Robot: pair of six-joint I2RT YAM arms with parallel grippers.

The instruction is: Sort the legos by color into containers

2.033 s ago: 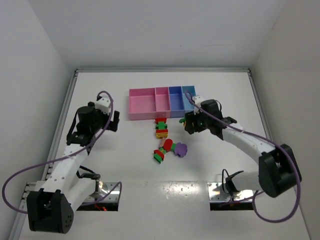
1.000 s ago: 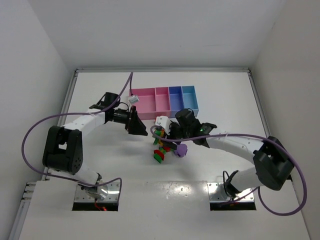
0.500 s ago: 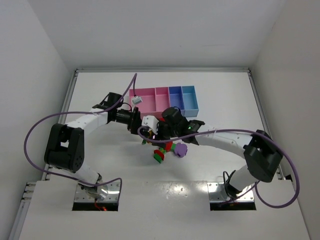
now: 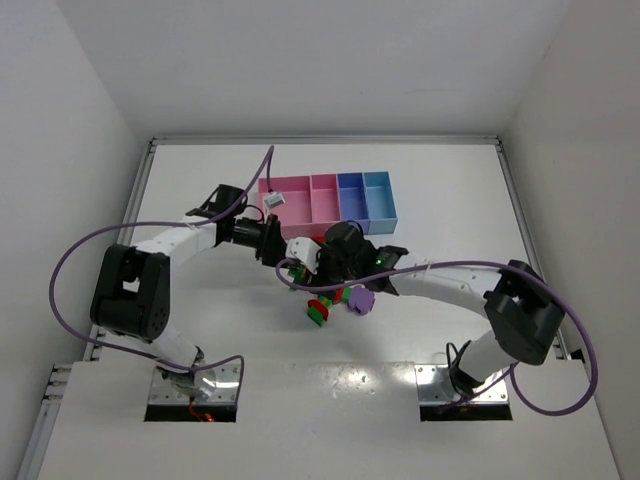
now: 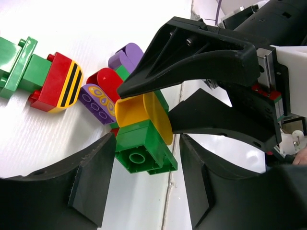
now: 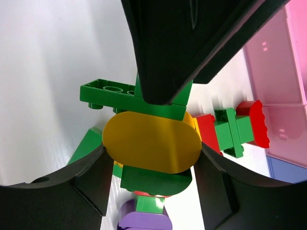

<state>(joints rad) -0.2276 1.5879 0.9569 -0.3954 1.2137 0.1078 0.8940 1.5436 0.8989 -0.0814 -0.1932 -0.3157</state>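
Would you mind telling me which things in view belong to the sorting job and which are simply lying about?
Belonging to the job: lego clump, gripped between the left gripper and right gripper; loose legos; four joined bins.

Just lying about: purple cables; metal mounting plates.

White arm links (image 4: 180,240), black joints (image 4: 130,300), looping purple cables (image 4: 55,285)

The legos (image 5: 144,151) were glossy, smooth plastic, the yellow oval (image 6: 152,142) catching soft highlights. The fingers (image 5: 91,182) of the left gripper (image 5: 148,139) were matt black plastic with grainy edges (the right gripper (image 6: 151,148) alike), and the white table (image 5: 38,139) looked smooth with a dull sheen.
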